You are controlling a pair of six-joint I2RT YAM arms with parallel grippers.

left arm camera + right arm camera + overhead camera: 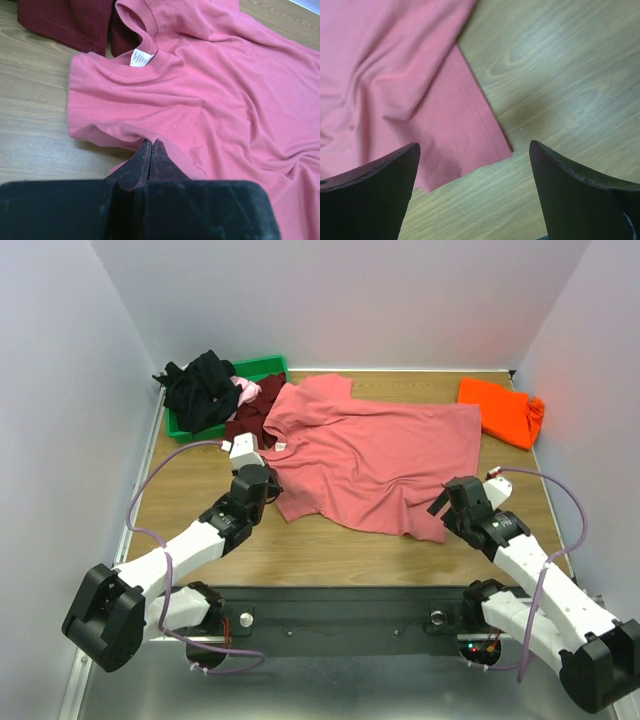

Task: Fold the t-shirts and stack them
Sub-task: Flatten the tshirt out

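Observation:
A salmon-pink t-shirt (380, 455) lies spread and wrinkled across the middle of the table, its white neck label (141, 58) toward the left. My left gripper (270, 490) is shut on the near-left sleeve edge of this shirt (150, 141). My right gripper (452, 508) is open and empty, just above the shirt's near-right hem corner (485, 150). A bright orange t-shirt (503, 408) lies bunched at the back right. A dark maroon t-shirt (250, 418), a black one (200, 390) and a light pink one (246, 390) are piled at the green bin.
A green plastic bin (255, 370) stands at the back left under the black shirt. White walls close in the table on three sides. Purple cables loop beside both arms. Bare wood (330, 550) lies between the pink shirt and the near rail.

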